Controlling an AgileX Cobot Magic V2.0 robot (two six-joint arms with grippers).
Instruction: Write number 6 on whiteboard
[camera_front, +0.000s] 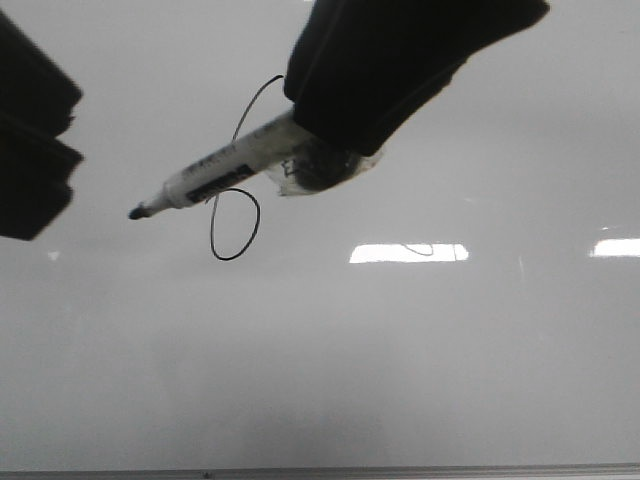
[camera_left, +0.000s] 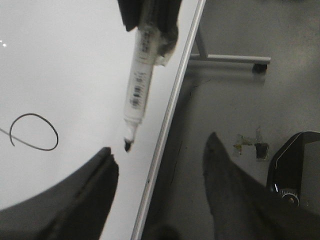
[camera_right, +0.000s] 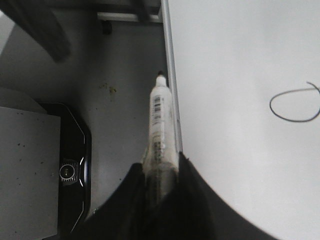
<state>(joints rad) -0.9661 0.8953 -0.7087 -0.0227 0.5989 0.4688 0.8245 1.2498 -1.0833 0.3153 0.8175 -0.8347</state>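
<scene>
The whiteboard fills the front view. The number 6 is a thin black line on it, with a curved stem and an oval loop. The loop also shows in the left wrist view and the right wrist view. My right gripper is shut on a white marker, which crosses in front of the 6. The black tip points left, clear of the loop. The marker also shows in the wrist views. My left gripper is open and empty at the board's left side.
The board's thin grey frame edge runs beside the marker tip. Beyond it lie the grey floor, a stand leg with a caster and a black base unit. Bright rectangular glare lies on the board.
</scene>
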